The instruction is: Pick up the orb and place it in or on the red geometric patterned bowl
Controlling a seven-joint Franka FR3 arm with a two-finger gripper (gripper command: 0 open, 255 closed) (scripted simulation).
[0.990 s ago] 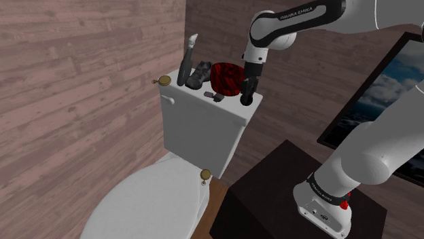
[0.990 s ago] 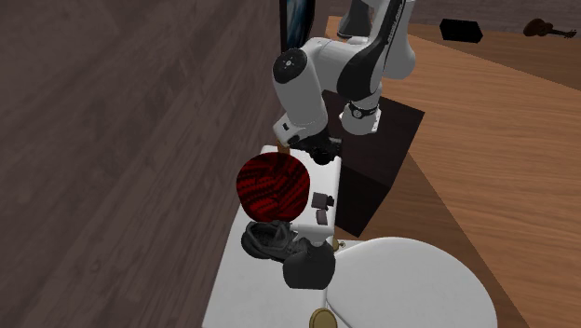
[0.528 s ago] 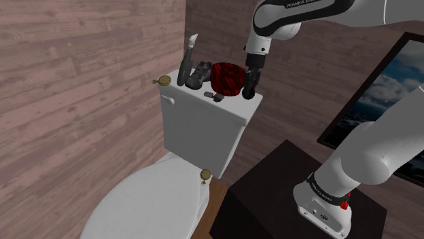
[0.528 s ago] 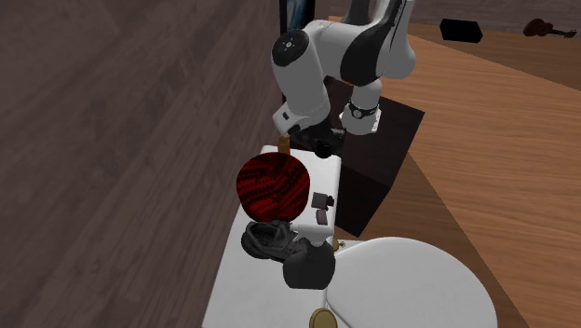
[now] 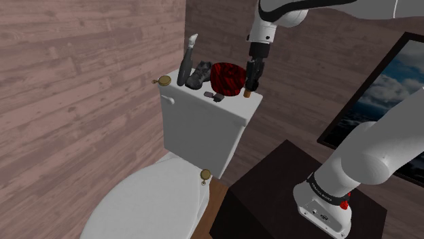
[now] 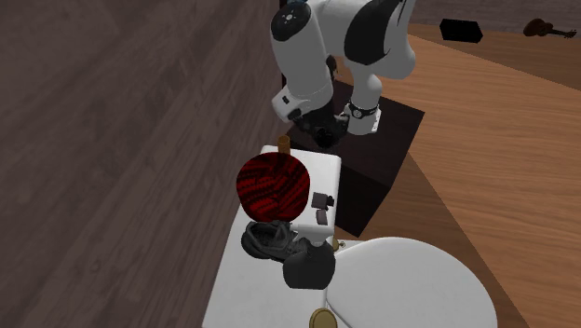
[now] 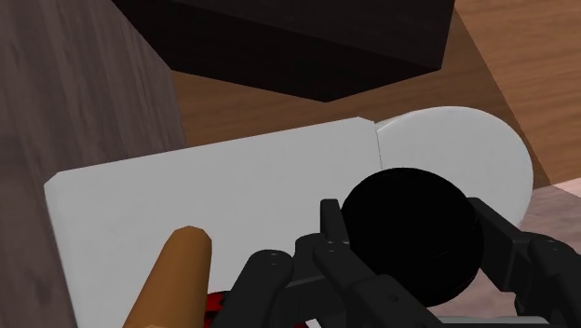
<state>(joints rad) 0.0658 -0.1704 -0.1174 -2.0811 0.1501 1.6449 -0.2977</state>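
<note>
A black orb (image 7: 414,233) sits clasped between the two black fingers of my gripper (image 7: 412,244). The gripper (image 5: 253,76) hangs a little above the near end of the white toilet tank lid (image 5: 231,106), just beside the red patterned bowl (image 5: 226,77). From the second exterior view, the gripper (image 6: 321,135) is past the far end of the lid, beyond the bowl (image 6: 272,184). A brown stick (image 7: 172,280) stands on the lid (image 7: 233,186) beside the gripper, also seen as a small brown stub (image 5: 248,95) (image 6: 284,143).
A grey shoe (image 5: 198,75), a dark upright bottle-like thing (image 5: 185,61) and small black pieces (image 5: 215,97) share the lid. A toilet bowl (image 5: 149,204) lies below. The dark stand (image 5: 285,190) is beside it. Wooden walls stand close behind. A framed picture (image 5: 380,102) hangs at the shoulder view's right.
The gripper has risen off the tank lid with the orb between its fingers. The brown stick on the lid has come into view below it.
</note>
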